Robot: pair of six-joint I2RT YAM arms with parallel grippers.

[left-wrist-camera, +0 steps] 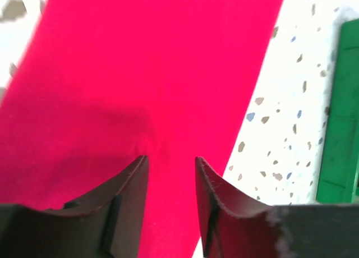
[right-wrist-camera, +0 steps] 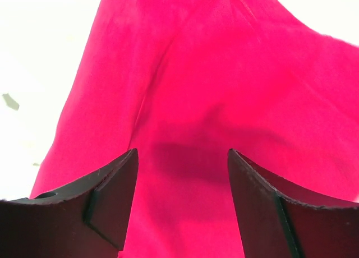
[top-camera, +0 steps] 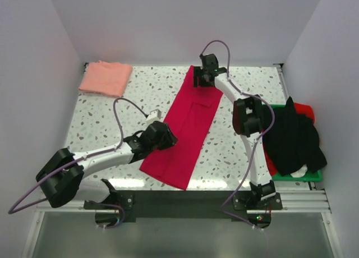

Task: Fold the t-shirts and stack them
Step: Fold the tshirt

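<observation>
Lying on the speckled desk (top-camera: 112, 118), the crimson-red t-shirt (top-camera: 188, 129) is folded into a long narrow strip that runs diagonally from the far middle down toward the near edge. The left hand (left-wrist-camera: 171, 160) hovers low over the strip's near left side, its two fingers apart with bare red cloth showing in the gap between them and nothing gripped. The right hand (right-wrist-camera: 182, 154) sits over the far end of the same strip, its fingers spread wide and the cloth rumpled into soft ridges beneath them; it grips nothing either. The pale salmon-pink t-shirt (top-camera: 105, 77) rests folded into a neat rectangle at the far left corner, well apart from the red one. At the right edge, a green plastic tray (top-camera: 311, 178) holds a heap of black clothing (top-camera: 294, 137).
</observation>
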